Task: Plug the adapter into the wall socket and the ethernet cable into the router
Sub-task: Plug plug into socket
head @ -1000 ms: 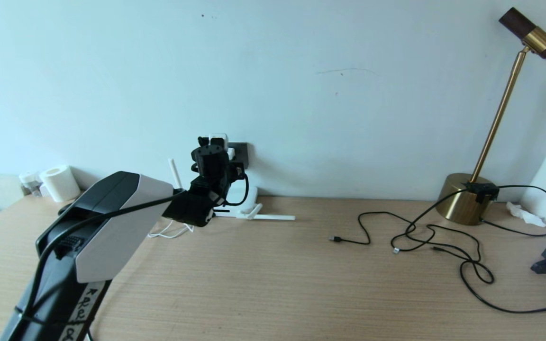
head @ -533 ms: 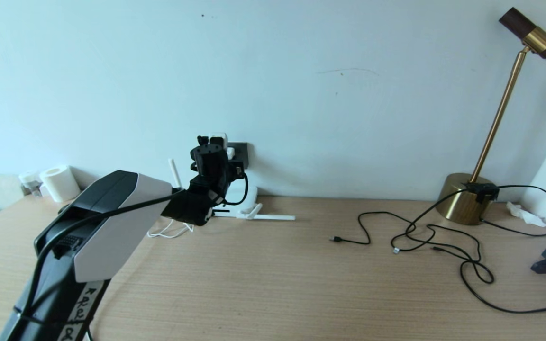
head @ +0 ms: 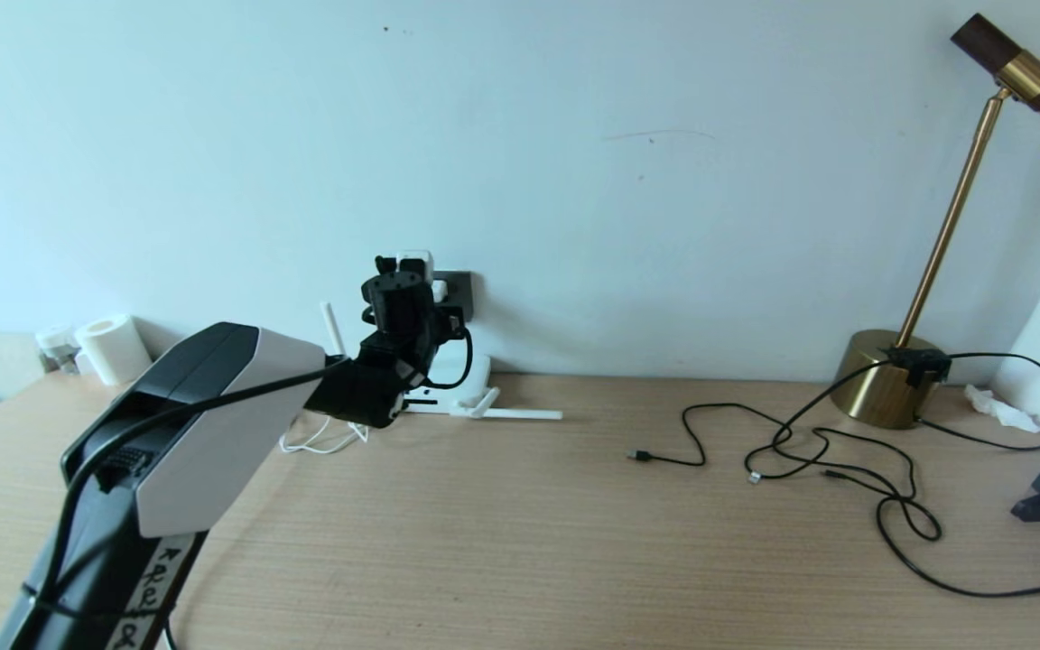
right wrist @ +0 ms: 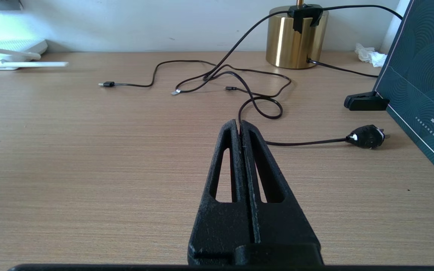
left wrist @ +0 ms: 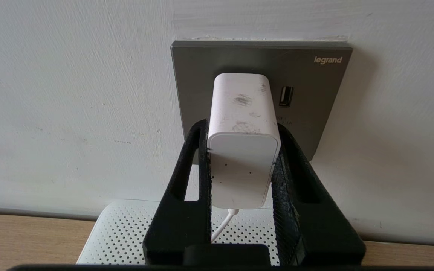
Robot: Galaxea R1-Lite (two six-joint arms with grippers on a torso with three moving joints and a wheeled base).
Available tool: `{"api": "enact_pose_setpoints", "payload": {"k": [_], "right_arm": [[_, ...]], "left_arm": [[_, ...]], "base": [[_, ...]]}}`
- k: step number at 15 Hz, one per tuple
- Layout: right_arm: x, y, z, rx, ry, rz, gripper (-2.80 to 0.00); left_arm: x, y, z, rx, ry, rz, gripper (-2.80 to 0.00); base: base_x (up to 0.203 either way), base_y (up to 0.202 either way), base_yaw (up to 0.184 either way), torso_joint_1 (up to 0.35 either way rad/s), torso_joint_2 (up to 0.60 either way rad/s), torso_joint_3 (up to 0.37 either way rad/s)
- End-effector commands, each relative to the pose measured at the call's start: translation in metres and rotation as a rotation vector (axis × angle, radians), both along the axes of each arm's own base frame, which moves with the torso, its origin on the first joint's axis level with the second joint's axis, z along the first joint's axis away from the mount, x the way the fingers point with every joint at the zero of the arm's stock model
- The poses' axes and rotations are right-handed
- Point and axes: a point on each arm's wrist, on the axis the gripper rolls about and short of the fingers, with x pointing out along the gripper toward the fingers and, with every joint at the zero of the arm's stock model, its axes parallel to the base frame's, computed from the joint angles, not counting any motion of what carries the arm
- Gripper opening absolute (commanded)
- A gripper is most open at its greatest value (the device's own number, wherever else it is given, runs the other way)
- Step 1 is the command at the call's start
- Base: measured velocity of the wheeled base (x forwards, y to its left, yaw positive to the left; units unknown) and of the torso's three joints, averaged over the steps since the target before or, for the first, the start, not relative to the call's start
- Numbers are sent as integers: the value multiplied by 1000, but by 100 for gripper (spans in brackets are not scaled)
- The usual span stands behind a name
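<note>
My left gripper (left wrist: 241,128) is shut on the adapter (left wrist: 243,143), a small white block with a thin white cord hanging from its underside. The adapter's far end is pressed against the dark grey wall socket (left wrist: 315,98). In the head view the adapter (head: 416,264) sits at the socket (head: 459,287), above the white router (head: 477,370). The perforated router (left wrist: 119,233) lies directly beneath the gripper. A power cable (head: 935,578) lies loose at the right, its black plug (right wrist: 367,136) on the table. My right gripper (right wrist: 239,126) hovers shut and empty over the table.
A brass lamp base (head: 881,379) stands at the back right, with thin black cables (head: 691,442) spread in front of it. A dark box (right wrist: 424,86) stands at the right edge. A paper roll (head: 114,348) sits at the back left. One router antenna (head: 520,414) lies flat.
My left arm has crept slightly up with the adapter still gripped. Nothing else has moved.
</note>
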Motion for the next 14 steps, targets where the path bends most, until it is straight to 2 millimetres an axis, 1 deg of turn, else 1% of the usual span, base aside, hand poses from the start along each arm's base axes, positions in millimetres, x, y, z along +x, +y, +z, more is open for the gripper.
{"api": "enact_pose_setpoints", "payload": {"k": [1, 14], "right_arm": [[1, 0, -3, 0, 11, 0, -280], [1, 0, -3, 0, 11, 0, -280]], "left_arm": [[-1, 0, 7, -2, -7, 2, -280], [-1, 0, 7, -1, -4, 2, -280]], "base": [[0, 0, 0, 0, 0, 0], [0, 0, 0, 0, 0, 0]]}}
